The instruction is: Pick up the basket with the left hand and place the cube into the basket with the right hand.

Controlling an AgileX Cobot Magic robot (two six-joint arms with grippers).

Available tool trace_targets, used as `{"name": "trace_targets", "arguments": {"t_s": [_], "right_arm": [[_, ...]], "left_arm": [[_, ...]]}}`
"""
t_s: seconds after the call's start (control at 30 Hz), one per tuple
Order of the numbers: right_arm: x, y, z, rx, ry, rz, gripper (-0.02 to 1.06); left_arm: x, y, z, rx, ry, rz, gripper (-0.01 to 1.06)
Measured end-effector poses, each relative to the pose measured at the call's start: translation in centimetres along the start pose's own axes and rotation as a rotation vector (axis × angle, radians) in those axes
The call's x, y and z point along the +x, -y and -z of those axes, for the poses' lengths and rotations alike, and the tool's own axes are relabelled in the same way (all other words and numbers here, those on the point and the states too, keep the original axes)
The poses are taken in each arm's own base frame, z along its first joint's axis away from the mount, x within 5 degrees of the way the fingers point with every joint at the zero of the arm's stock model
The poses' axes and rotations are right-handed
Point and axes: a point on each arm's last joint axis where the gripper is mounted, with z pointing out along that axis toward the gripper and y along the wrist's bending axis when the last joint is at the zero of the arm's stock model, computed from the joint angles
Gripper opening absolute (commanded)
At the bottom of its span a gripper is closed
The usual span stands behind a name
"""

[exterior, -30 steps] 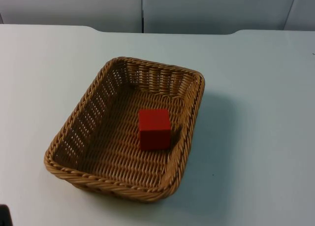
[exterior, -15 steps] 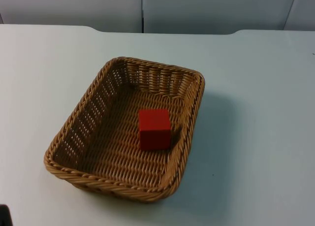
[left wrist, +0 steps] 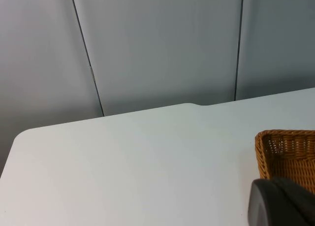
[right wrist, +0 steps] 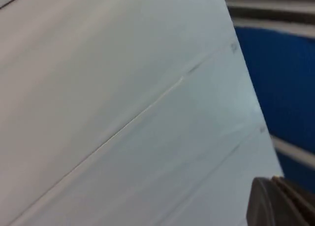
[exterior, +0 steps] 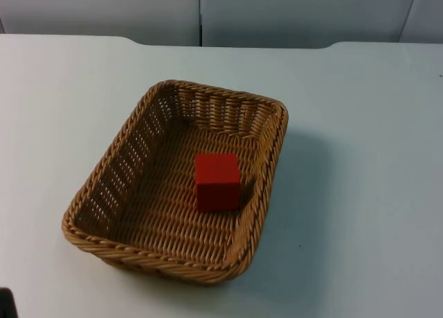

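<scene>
A woven brown basket [exterior: 118, 172] stands on the white table [exterior: 360, 124] near the middle of the top view. A red cube [exterior: 217, 181] rests on the basket's floor, toward its right wall. One corner of the basket [left wrist: 288, 154] appears in the left wrist view, just beyond my left gripper [left wrist: 283, 202], which is off to the basket's side and touches nothing. My right gripper [right wrist: 280, 202] hovers in front of pale wall panels, away from the basket.
The grey partition wall [exterior: 201, 13] closes off the table's far side. A blue surface [right wrist: 285, 83] lies past the wall's edge in the right wrist view. A small dark object [exterior: 5, 303] sits at the near left corner of the top view.
</scene>
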Motion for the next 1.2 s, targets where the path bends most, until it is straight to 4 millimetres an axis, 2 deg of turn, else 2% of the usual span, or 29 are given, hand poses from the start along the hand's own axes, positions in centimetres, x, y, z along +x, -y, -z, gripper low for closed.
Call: {"name": "trace_targets", "arguments": {"t_s": [0.07, 0.2, 0.53, 0.67, 0.83, 0.87, 1.0, 1.03, 1.17, 1.2], "right_arm": [[-0.2, 1.3, 0.2, 0.043, -0.017, -0.17, 0.0], [-0.3, 2.5, 0.4, 0.081, -0.023, -0.262, 0.0], [-0.8, 4.0, 0.7, 0.122, -0.006, -0.288, 0.0], [-1.8, 5.1, 1.1, 0.134, 0.069, -0.305, 0.0], [-4.9, 7.4, 2.3, 0.115, 0.362, -0.355, 0.0], [-4.9, 7.4, 2.3, 0.115, 0.362, -0.355, 0.0], [-7.1, 8.7, 3.8, 0.01, 0.6, -0.593, 0.0], [-7.1, 8.7, 3.8, 0.01, 0.6, -0.593, 0.0], [-8.5, 8.9, 4.9, -0.248, 0.744, -1.036, 0.0], [-8.5, 8.9, 4.9, -0.248, 0.744, -1.036, 0.0]], "left_arm": [[0.0, 0.0, 0.0, 0.0, 0.0, 0.0, 0.0], [0.0, 0.0, 0.0, 0.0, 0.0, 0.0, 0.0], [0.0, 0.0, 0.0, 0.0, 0.0, 0.0, 0.0], [0.0, 0.0, 0.0, 0.0, 0.0, 0.0, 0.0], [0.0, 0.0, 0.0, 0.0, 0.0, 0.0, 0.0], [0.0, 0.0, 0.0, 0.0, 0.0, 0.0, 0.0], [0.0, 0.0, 0.0, 0.0, 0.0, 0.0, 0.0], [0.0, 0.0, 0.0, 0.0, 0.0, 0.0, 0.0], [0.0, 0.0, 0.0, 0.0, 0.0, 0.0, 0.0], [0.0, 0.0, 0.0, 0.0, 0.0, 0.0, 0.0]]}}
